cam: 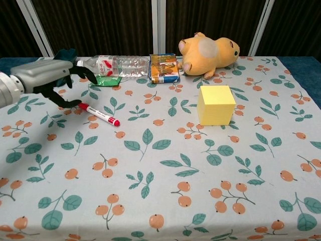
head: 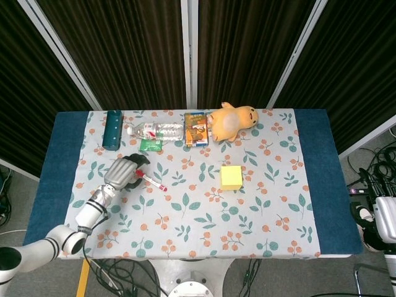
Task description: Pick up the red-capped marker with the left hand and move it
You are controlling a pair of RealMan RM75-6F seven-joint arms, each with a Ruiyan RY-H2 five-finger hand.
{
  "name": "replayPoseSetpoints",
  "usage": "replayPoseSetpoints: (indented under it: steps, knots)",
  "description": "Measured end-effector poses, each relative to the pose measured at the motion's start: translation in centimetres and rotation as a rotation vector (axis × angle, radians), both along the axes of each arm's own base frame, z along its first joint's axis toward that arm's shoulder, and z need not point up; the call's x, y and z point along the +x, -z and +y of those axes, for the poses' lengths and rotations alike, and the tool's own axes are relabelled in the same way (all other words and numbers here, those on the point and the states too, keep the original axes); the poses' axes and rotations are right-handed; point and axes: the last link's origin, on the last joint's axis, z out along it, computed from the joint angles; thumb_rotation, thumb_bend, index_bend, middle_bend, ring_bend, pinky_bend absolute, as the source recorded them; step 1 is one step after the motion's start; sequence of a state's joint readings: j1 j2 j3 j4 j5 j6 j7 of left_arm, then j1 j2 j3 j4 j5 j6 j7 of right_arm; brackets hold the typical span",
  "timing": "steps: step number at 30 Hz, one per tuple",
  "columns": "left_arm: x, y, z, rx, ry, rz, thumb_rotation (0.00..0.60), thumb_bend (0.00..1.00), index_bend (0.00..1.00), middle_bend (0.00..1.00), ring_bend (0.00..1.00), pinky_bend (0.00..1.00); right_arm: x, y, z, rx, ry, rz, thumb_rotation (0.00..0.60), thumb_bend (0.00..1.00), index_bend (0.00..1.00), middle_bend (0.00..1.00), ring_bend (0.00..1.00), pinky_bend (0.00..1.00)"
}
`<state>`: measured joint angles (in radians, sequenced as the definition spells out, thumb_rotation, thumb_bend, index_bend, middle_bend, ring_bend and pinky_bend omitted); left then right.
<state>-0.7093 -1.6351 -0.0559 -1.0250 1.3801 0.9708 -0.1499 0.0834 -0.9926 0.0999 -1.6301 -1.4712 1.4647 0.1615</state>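
The red-capped marker (cam: pixel 99 114) lies flat on the leaf-print cloth at the left, its red cap pointing toward the table's middle. The head view shows this marker (head: pixel 152 182) just right of my left hand (head: pixel 124 172). In the chest view my left hand (cam: pixel 44 80) hovers low beside the marker's back end with its fingers spread apart. The thumb tip sits close to that end, and nothing is gripped. My right hand shows only at the right edge of the head view.
A yellow cube (cam: pixel 215 104) stands right of centre. Along the far edge lie a water bottle (cam: pixel 120 65), a snack box (cam: pixel 164 68), a plush toy (cam: pixel 208 52), a green packet (head: pixel 150 145) and a dark teal case (head: pixel 113 129).
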Motion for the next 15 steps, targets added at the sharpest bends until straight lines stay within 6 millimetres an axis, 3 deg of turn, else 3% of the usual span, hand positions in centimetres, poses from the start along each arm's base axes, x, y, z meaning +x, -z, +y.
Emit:
replayPoseSetpoints:
  steps: [5, 8, 12, 15]
  knots:
    - [-3.1, -4.9, -0.8, 0.136, -0.090, 0.013, 0.600, 0.41, 0.31, 0.30, 0.20, 0.32, -0.4, 0.0, -0.1, 0.028, 0.004, -0.021, 0.600, 0.32, 0.06, 0.15, 0.05, 0.17]
    - [-5.6, -8.1, -2.2, 0.237, -0.162, 0.032, 0.600, 0.39, 0.31, 0.30, 0.20, 0.31, -0.9, 0.0, -0.3, 0.058, 0.001, -0.023, 0.600, 0.32, 0.06, 0.14, 0.05, 0.17]
    - [-8.7, -11.4, -5.3, 0.323, -0.276, 0.055, 0.600, 0.32, 0.31, 0.30, 0.20, 0.30, -1.1, 0.3, -0.9, 0.075, -0.013, 0.005, 0.600, 0.32, 0.06, 0.14, 0.05, 0.17]
    - [-10.1, -12.7, -7.9, 0.363, -0.326, 0.065, 0.600, 0.30, 0.31, 0.30, 0.20, 0.30, -0.9, 0.8, -1.1, 0.082, -0.024, 0.007, 0.600, 0.32, 0.06, 0.14, 0.05, 0.17]
